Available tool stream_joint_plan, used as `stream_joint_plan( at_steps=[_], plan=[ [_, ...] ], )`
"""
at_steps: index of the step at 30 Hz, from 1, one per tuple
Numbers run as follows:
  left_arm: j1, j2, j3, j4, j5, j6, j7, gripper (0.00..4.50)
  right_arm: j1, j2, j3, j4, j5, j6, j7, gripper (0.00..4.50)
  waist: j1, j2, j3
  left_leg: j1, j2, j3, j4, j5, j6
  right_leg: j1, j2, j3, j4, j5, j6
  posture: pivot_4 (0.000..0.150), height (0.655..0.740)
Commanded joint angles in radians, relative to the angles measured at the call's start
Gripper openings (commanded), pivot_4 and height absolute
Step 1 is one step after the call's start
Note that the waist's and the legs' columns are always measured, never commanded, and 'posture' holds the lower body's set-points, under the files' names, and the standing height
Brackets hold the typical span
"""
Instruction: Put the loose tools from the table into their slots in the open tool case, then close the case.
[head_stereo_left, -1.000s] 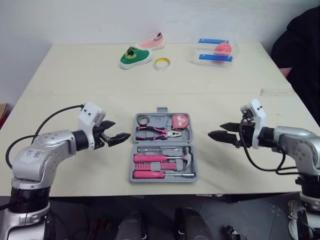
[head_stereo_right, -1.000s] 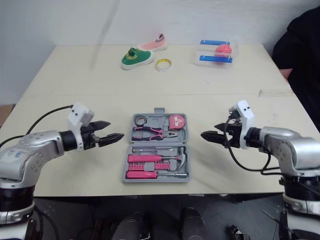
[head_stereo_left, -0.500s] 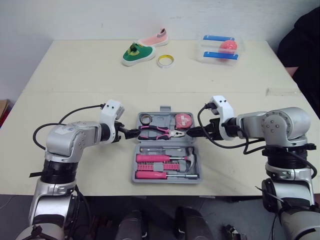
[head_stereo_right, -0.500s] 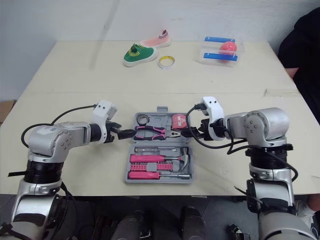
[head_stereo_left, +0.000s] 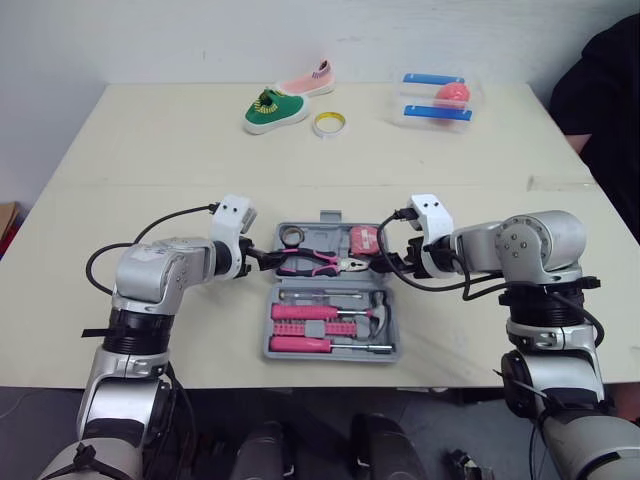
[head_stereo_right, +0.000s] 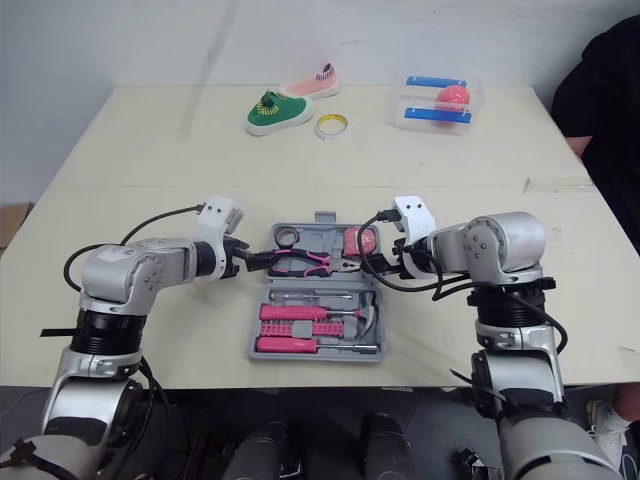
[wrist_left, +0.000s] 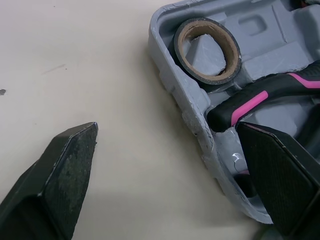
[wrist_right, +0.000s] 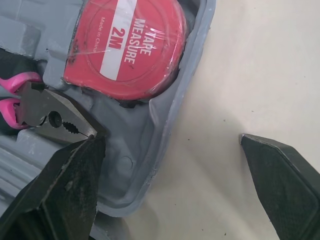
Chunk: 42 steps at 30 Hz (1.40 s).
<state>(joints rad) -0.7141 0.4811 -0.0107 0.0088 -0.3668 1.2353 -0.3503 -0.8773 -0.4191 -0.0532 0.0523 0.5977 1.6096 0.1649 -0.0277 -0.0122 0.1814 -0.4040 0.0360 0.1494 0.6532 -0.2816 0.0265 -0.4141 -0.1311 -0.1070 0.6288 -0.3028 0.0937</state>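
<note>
Closest to me on the table (head_stereo_left: 150, 150) was the tool case (head_stereo_left: 330, 357), lying open and flat near the front edge. The near half had a pink-handled driver and a clear-handled screwdriver sitting in their slots, with the pink-handled hammer (head_stereo_left: 375, 313) lying across it, head at the right. The far half held a roll of dark tape (head_stereo_left: 291, 235) at the left, the pink pliers (head_stereo_left: 320, 263) across the middle and the red tape measure (head_stereo_left: 362, 240) at the right. Both arms were down at that far half, one on each side. The left gripper (wrist_left: 167, 127) was spread wide with nothing in it, straddling the case's left wall: one finger (wrist_left: 65, 165) hung over bare table and the other sat over the inside, right by the pliers handle and just beside the tape roll. The right gripper (wrist_right: 171, 139) was wide open and empty too, straddling the right wall next to the tape measure, with one tip close to the pliers' nose and the other out over the table. Way at the back there was a green shoe (head_stereo_left: 272, 110), a pink shoe (head_stereo_left: 305, 80), a yellow ring of tape (head_stereo_left: 325, 124) and a clear box (head_stereo_left: 410, 96) with a pink ball (head_stereo_left: 450, 93) in it. A person in dark clothes (head_stereo_left: 600, 100) was at the far right edge.
</note>
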Motion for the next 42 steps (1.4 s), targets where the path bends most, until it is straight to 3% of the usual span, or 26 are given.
stream_joint_plan(
  at_steps=[1,2,4,9,10,13,18,21,24,29,34,36,42],
  plan=[
    [-0.018,-0.002,-0.019,-0.002,0.01,0.023,-0.007,4.5,0.001,0.016,-0.014,0.025,0.01,0.005,-0.015,4.0,0.0,0.0,0.0,0.0,0.0,0.0,0.0,0.0,0.0,0.0,0.0,0.0,0.0,0.0,0.0,0.15,0.74],
    [-0.02,-0.004,-0.021,-0.004,0.005,0.031,-0.012,4.5,0.0,0.02,-0.02,0.032,0.018,0.005,-0.019,3.68,0.0,0.0,0.0,0.0,0.0,0.0,0.0,0.0,0.0,0.0,0.0,0.0,0.0,0.0,0.0,0.15,0.74],
    [-0.022,-0.019,-0.015,-0.017,-0.021,0.063,-0.028,3.95,-0.008,0.04,-0.049,0.061,0.044,0.005,-0.033,2.86,0.0,0.0,0.0,0.0,0.0,0.0,0.0,0.0,0.0,0.0,0.0,0.0,0.0,0.0,0.0,0.15,0.74],
    [-0.02,-0.065,0.051,-0.039,-0.057,0.096,-0.029,1.79,-0.025,0.081,-0.128,0.097,0.089,0.005,-0.084,0.34,-0.001,0.0,0.0,0.0,0.0,0.0,-0.001,0.0,0.0,0.0,0.0,0.0,0.002,0.0,0.0,0.15,0.74],
    [-0.018,-0.077,0.077,-0.047,-0.068,0.093,-0.029,1.37,-0.025,0.091,-0.15,0.094,0.094,0.005,-0.097,0.0,-0.001,0.0,0.0,0.0,0.0,0.0,-0.001,0.0,0.0,0.0,0.0,0.0,0.002,0.0,0.0,0.15,0.74],
    [-0.003,-0.1,0.147,-0.068,-0.086,0.053,-0.027,0.07,-0.018,0.126,-0.216,0.027,0.077,0.005,-0.098,0.0,-0.002,0.0,0.0,-0.001,-0.001,0.0,-0.001,0.001,0.001,0.0,0.0,0.0,0.002,0.0,0.001,0.15,0.74],
    [0.026,-0.158,0.259,-0.056,-0.074,-0.155,0.0,0.01,0.074,0.102,-0.155,-0.144,0.079,-0.187,0.023,0.0,0.0,0.0,0.0,-0.002,-0.001,-0.001,-0.003,0.001,0.0,-0.001,0.0,0.001,0.001,0.0,0.001,0.15,0.74],
    [0.071,-0.151,0.254,-0.064,-0.054,-0.292,-0.038,0.01,0.164,0.053,-0.065,-0.249,0.027,-0.432,0.159,0.0,0.001,0.0,0.0,-0.003,-0.003,0.0,-0.004,0.001,0.0,-0.001,0.0,0.0,-0.001,0.001,0.001,0.15,0.74],
    [0.138,-0.134,0.209,-0.059,0.011,-0.556,-0.098,0.01,0.25,0.015,-0.002,-0.271,-0.066,-0.699,0.269,0.0,0.0,-0.001,0.0,-0.002,-0.004,0.001,-0.005,0.001,0.001,-0.001,0.0,-0.001,-0.003,0.001,0.002,0.15,0.74],
    [0.263,-0.077,0.124,0.02,0.185,-0.999,-0.134,0.01,0.427,-0.032,0.065,-0.166,-0.265,-1.274,0.473,0.0,0.001,-0.001,0.0,-0.002,-0.004,0.002,-0.005,0.0,0.001,-0.001,0.0,-0.001,-0.004,0.001,0.003,0.15,0.74],
    [0.318,-0.068,0.117,0.086,0.213,-1.189,-0.119,0.01,0.526,-0.082,0.128,0.02,-0.418,-1.732,0.583,0.0,0.0,-0.001,0.001,-0.001,-0.004,0.002,-0.003,0.001,0.003,0.0,-0.001,0.0,-0.004,0.002,0.004,0.15,0.74],
    [0.377,-0.049,0.103,0.085,0.217,-1.316,-0.176,0.01,0.563,-0.107,0.144,0.106,-0.495,-1.94,0.578,0.0,-0.001,-0.001,0.001,0.0,-0.004,0.002,-0.003,0.001,0.003,0.001,-0.002,0.0,-0.005,0.002,0.004,0.15,0.74],
    [0.479,0.021,0.071,0.129,0.316,-1.573,-0.195,0.01,0.569,-0.151,0.168,0.278,-0.643,-2.266,0.511,0.0,-0.003,-0.001,0.0,0.003,-0.003,0.002,-0.002,0.001,0.003,0.002,-0.002,0.0,-0.005,0.002,0.004,0.15,0.74]
  ],
)
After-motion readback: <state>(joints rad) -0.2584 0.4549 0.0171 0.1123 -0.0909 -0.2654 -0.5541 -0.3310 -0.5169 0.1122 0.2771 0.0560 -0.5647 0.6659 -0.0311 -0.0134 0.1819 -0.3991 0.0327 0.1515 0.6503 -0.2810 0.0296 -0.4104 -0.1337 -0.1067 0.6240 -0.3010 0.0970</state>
